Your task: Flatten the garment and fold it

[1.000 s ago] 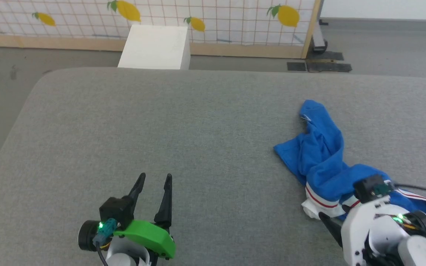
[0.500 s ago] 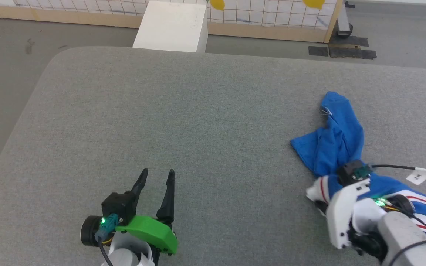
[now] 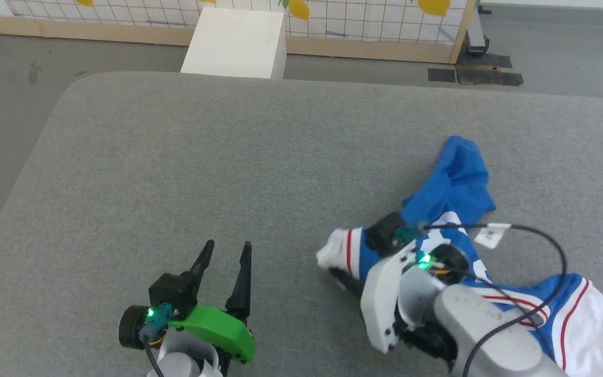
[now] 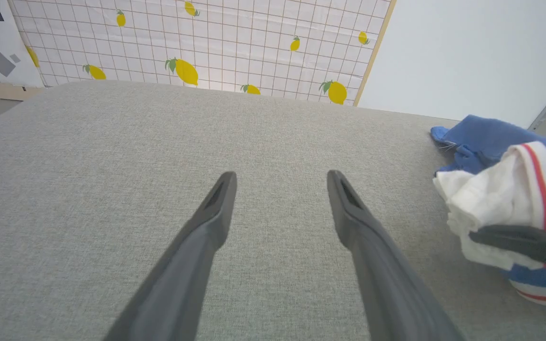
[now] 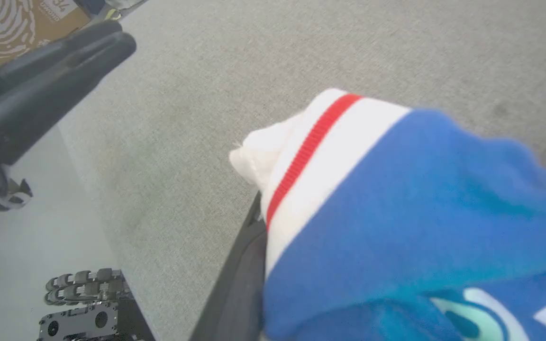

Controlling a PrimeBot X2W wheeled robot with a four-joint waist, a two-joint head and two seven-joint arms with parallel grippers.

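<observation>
The garment (image 3: 458,173) lies crumpled on the right half of the grey padded table (image 3: 176,157), closer to the near edge than to the far one. A blue tail of it points toward the far edge. A white sleeve with a red stripe is spread flat by the near right corner.

The right gripper (image 3: 341,272) has its jaws closed on a bunched white cuff with a red stripe, at the end of the garment nearest the middle of the table. In the left wrist view one of its dark fingers (image 4: 524,239) crosses the white bunch, pressed into the cloth. In the right wrist view the blue and white cloth (image 5: 396,213) drapes over the gripper (only one finger (image 5: 249,265) shows from under it). A black cable (image 3: 542,246) with a white tag loops over the right arm.

The left gripper (image 3: 226,246) hovers near the near edge, left of the middle, well apart from the garment. Its jaws are spread wide and hold nothing; bare table shows between the fingers (image 4: 216,208).

Beyond the far edge a white box (image 3: 233,42) stands on the floor before a lemon-patterned screen (image 3: 364,21).
</observation>
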